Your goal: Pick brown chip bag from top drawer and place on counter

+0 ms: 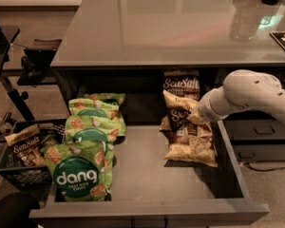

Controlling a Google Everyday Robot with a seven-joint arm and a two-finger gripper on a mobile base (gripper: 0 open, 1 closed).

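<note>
Gripper [195, 117] at right edge of brown bag [176, 118] in drawer [147, 175]; whether it grips, cannot tell. Bag likely light, crinkly, slippery; best pinched at sealed top edge.

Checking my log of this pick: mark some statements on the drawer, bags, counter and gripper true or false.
1. The green "dang" snack bags lie in the left part of the wide grey metal drawer. True.
2. The brown and tan Sea Salt chip bag lies on the glossy grey counter. False: it is in the drawer's right part.
3. The gripper is at that bag, inside the drawer. True.
4. The drawer is shut. False: it stands pulled open.
</note>
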